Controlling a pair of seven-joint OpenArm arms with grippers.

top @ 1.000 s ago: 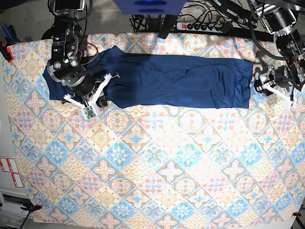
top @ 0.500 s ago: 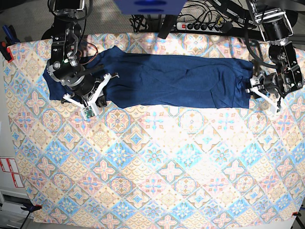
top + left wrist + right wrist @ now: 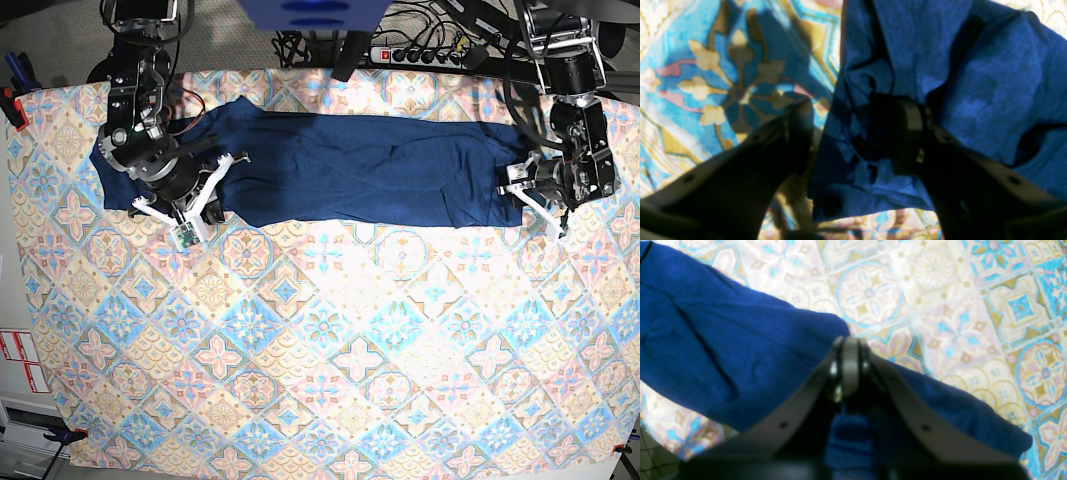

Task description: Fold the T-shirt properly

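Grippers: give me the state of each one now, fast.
Left tool: open, straddling the edge of the dark navy-blue knit T-shirt.
Right tool: shut and empty, above the T-shirt.

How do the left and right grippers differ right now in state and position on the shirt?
The left gripper has its fingers spread, one on the T-shirt and one over the patterned tablecloth beside the hem; the right gripper is shut with no fabric in it. In the base view the left sits at the shirt's right end, the right at its left end. Only the left is down at the shirt's edge; the right hovers above the shirt.
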